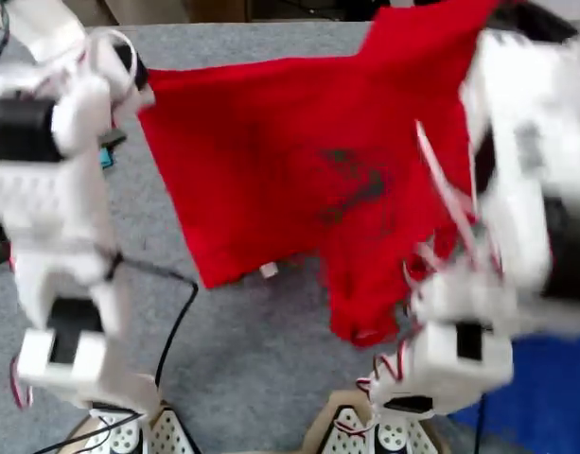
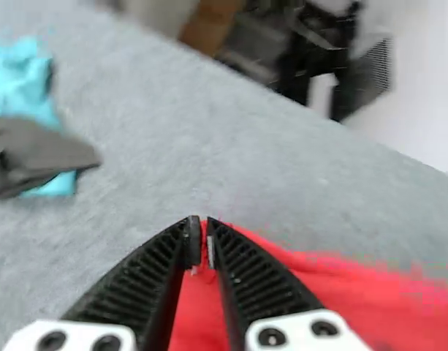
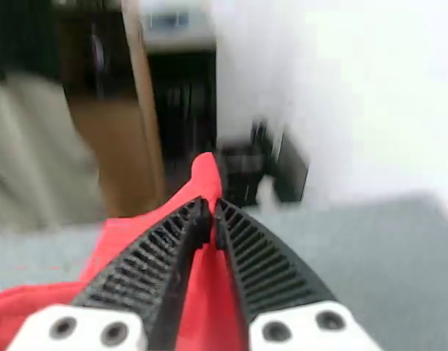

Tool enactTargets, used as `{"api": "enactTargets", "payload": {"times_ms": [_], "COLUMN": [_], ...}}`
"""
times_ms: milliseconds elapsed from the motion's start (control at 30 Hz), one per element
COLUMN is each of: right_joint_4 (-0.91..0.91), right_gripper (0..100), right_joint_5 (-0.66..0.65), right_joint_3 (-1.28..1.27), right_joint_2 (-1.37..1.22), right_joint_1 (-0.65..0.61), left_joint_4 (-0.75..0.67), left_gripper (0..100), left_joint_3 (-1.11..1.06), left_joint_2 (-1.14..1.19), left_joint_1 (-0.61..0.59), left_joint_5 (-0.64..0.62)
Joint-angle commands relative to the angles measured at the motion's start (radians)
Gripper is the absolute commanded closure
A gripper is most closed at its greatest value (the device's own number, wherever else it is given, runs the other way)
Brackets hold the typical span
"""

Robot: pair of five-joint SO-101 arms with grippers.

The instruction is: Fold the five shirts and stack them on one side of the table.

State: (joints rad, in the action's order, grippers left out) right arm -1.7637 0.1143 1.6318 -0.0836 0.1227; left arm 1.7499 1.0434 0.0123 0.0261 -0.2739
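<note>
A red shirt (image 1: 299, 170) with a dark print hangs spread in the air over the grey table (image 1: 242, 378), held up at two top corners. My left gripper (image 2: 199, 241) is shut on its one corner, red cloth (image 2: 340, 300) trailing from the black fingers (image 2: 165, 270). My right gripper (image 3: 209, 212) is shut on the other corner, a red tip (image 3: 203, 172) poking out past the fingertips. In the high view the left arm (image 1: 53, 170) stands at the left and the right arm (image 1: 517, 189) at the right. The shirt's lower part (image 1: 365, 303) sags toward the table.
A light blue shirt (image 2: 26, 80) lies on the table under a dark garment (image 2: 33, 157). A blue cloth (image 1: 545, 397) sits at the table's front right. A black cable (image 1: 176, 322) runs across the table near the arm bases.
</note>
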Motion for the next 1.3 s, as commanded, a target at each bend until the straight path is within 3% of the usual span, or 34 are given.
{"api": "enactTargets", "payload": {"times_ms": [0, 200, 400, 533, 933, 1133, 1267], "right_joint_4": [-0.003, 0.049, 0.157, 0.207, 0.391, 0.391, 0.416], "right_gripper": [99.5, 99.5, 99.5, 99.5, 99.5, 99.5, 99.5], "right_joint_5": [-0.028, -0.069, -0.081, -0.078, -0.08, -0.075, -0.083], "right_joint_3": [-0.025, -0.208, -0.403, -0.495, -0.515, -0.593, -0.73], "right_joint_2": [0.183, 0.401, 0.552, 0.604, 0.627, 0.601, 0.556], "right_joint_1": [0.027, 0.025, 0.025, 0.025, 0.022, 0.022, 0.022], "left_joint_4": [0.011, 0.009, 0.009, 0.009, 0.009, 0.006, -0.092], "left_gripper": [98, 98, 98, 98, 98, 98, 98], "left_joint_3": [-0.072, -0.15, -0.181, -0.19, -0.184, -0.258, -0.365], "left_joint_2": [-0.272, -0.507, -0.636, -0.687, -0.771, -0.746, -0.725], "left_joint_1": [0.095, 0.124, -0.043, -0.08, -0.143, -0.187, -0.187], "left_joint_5": [0.061, 0.091, 0.117, 0.12, 0.155, 0.149, 0.152]}}
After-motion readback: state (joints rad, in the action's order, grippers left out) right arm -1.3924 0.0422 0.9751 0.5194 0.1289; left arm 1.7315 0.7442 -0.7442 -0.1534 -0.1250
